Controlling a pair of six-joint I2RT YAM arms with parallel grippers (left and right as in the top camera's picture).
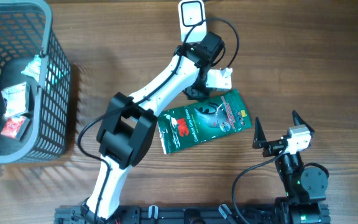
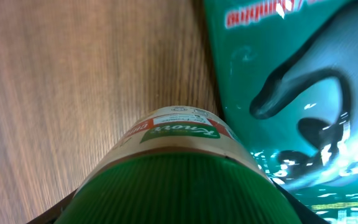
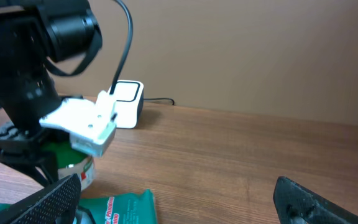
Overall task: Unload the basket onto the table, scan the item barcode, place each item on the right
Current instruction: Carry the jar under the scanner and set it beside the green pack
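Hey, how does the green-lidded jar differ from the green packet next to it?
The jar is round and rigid, with a ribbed green lid and a pale label; the packet is a flat printed pouch. The jar is held in the left gripper; the packet lies free on the table. The packet covers more table than the jar. Both are green and sit close together.

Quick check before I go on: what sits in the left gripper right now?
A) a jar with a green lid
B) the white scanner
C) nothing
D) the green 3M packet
A: the left wrist view shows the green-lidded jar filling the left gripper, while the green packet lies flat beside it.
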